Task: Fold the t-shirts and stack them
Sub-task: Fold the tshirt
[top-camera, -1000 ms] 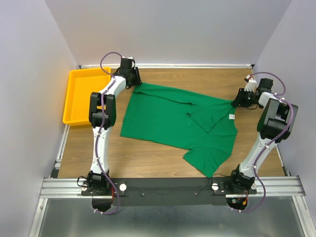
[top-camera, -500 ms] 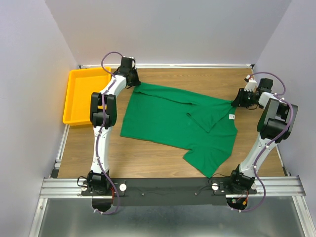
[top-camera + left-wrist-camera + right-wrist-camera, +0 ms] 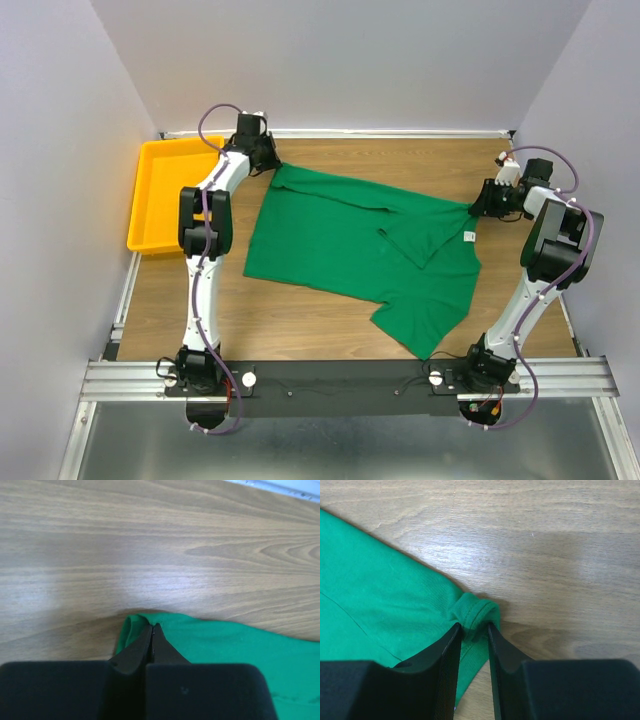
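A green t-shirt (image 3: 360, 245) lies spread and partly folded on the wooden table, with a small white tag (image 3: 468, 237) near its right side. My left gripper (image 3: 273, 163) is at the shirt's far left corner, shut on a pinch of the green cloth (image 3: 145, 622). My right gripper (image 3: 477, 207) is at the shirt's far right corner, and its jaws are part open around a bunched fold of the hem (image 3: 475, 612). Both corners sit low at the table surface.
A yellow plastic tray (image 3: 160, 200) stands at the far left of the table. A white rail (image 3: 390, 133) runs along the back wall. Grey walls close in both sides. Bare wood (image 3: 300, 320) lies in front of the shirt.
My left gripper has moved slightly back and left, pulling the shirt's far left corner with it. The right arm has not moved.
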You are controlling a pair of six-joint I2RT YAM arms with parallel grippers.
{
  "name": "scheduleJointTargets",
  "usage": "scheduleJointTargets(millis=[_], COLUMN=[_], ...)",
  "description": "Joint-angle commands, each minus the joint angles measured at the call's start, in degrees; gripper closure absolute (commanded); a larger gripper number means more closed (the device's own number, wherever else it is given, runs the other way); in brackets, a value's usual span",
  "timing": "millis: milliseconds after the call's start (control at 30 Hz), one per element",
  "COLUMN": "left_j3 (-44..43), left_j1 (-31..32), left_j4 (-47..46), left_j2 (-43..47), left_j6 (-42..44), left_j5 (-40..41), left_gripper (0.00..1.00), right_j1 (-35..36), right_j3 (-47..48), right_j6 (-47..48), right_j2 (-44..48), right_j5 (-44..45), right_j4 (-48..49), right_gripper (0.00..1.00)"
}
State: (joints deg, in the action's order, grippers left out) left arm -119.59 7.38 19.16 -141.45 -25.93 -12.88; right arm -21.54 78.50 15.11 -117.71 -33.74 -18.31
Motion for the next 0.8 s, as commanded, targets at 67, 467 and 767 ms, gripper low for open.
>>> scheduleJointTargets(millis=[67, 467, 767], left_j3=[-2.66, -6.71, -7.50], left_j1=[-1.40, -2.63, -3.68], left_j4=[-5.09, -5.89, -6.85], left_j2=[-1.29, -5.33, -6.21], left_j6=[-4.03, -9.13, -12.91], left_j5=[-5.83, -8.74, -6.90], left_gripper=[1.00, 1.00, 1.00], right_j1=[-0.52, -0.61, -0.52], right_j3=[1.04, 1.48, 1.92], right_j6=[0.71, 0.62, 0.62], right_j2=[0.11, 0.20, 0.02], right_j5=[1.04, 1.83, 3.50], right_j4=[-1.12, -1.12, -1.12], right_gripper=[0.65, 0.66, 0.66])
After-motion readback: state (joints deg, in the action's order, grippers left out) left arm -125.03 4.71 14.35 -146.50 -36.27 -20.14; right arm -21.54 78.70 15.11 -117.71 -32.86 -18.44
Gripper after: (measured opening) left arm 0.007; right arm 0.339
